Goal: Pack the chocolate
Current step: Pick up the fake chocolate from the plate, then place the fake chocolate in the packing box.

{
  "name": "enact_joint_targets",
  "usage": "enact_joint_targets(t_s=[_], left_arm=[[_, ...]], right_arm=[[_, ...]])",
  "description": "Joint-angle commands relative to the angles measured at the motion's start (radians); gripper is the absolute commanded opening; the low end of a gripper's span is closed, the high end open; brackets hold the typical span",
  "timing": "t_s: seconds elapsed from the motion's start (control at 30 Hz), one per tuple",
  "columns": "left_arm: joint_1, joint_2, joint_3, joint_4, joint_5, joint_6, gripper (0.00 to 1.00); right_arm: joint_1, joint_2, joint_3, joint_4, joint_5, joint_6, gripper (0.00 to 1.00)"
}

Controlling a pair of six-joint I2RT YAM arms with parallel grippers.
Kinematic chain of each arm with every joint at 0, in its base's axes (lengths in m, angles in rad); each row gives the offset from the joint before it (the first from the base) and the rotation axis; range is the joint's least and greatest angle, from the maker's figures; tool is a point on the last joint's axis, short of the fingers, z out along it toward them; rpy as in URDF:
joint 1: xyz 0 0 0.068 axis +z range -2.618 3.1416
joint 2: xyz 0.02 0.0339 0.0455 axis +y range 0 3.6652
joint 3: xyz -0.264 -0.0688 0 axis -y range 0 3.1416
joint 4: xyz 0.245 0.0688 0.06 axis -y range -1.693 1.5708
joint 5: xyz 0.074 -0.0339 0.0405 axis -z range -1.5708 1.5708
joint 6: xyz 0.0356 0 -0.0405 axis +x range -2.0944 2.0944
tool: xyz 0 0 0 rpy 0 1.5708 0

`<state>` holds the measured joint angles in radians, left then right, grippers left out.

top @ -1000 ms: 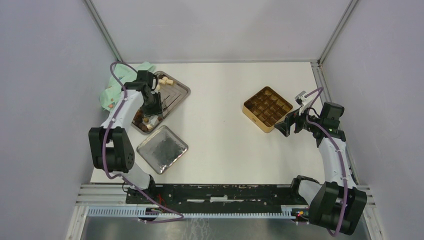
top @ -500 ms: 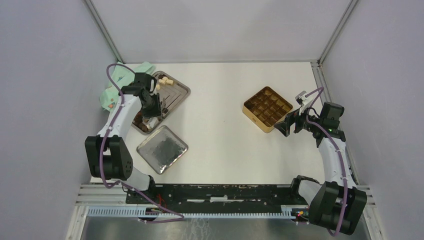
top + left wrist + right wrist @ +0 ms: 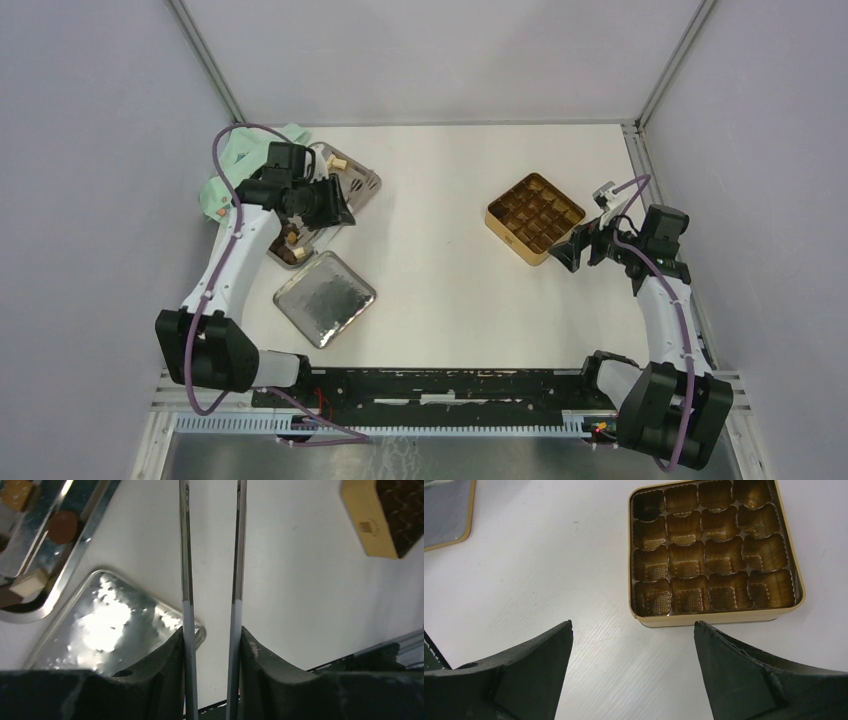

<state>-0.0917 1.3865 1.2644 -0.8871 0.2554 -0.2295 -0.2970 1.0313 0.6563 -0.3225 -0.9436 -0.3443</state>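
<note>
The left hand (image 3: 210,636) is clamped on a pair of thin metal tongs (image 3: 186,555). The two blades run side by side with a gap between them and pass out of the top of the wrist view, so their tips are hidden. From above, this hand hangs at about 10 o'clock on the bench (image 3: 440,270), over the right part of a shiny tray (image 3: 372,183). The chocolate (image 3: 290,240) lies in that tray, with cream pieces toward its 12 o'clock end and brown ones toward its 6 o'clock end. A second tray (image 3: 325,297) sits just beside it at 6 o'clock, and a green bag (image 3: 222,190) lies on its 9 o'clock side. The right hand (image 3: 634,630) has its fingers spread wide apart with nothing between them, low over the bench at about 3 o'clock. A gold tin (image 3: 714,619) of moulded cups sits just past it at 12 o'clock in the wrist view, apart from the fingers
</note>
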Motion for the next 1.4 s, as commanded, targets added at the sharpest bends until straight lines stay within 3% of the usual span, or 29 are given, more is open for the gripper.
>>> enact_joint_targets(t_s=[0.0, 0.23, 0.5, 0.97, 1.23, 1.37], left_arm=[[-0.113, -0.085, 0.011, 0.17, 0.189, -0.134, 0.02], [-0.265, -0.055, 0.009, 0.378, 0.246, -0.291, 0.02], [-0.459, 0.111, 0.106, 0.487, 0.177, -0.354, 0.02], [-0.69, 0.475, 0.424, 0.314, -0.125, -0.22, 0.02], [-0.738, 0.605, 0.566, 0.216, -0.208, -0.178, 0.08], [-0.746, 0.651, 0.62, 0.178, -0.233, -0.17, 0.17]], right_arm=[[-0.02, 0.003, -0.004, 0.066, 0.01, 0.046, 0.96], [-0.063, -0.016, -0.034, 0.107, 0.036, 0.093, 0.96], [-0.089, -0.038, -0.058, 0.122, 0.077, 0.103, 0.97], [-0.113, -0.034, -0.064, 0.125, 0.1, 0.111, 0.98], [-0.117, -0.03, -0.068, 0.129, 0.097, 0.111, 0.98], [-0.117, -0.03, -0.07, 0.131, 0.093, 0.112, 0.98]])
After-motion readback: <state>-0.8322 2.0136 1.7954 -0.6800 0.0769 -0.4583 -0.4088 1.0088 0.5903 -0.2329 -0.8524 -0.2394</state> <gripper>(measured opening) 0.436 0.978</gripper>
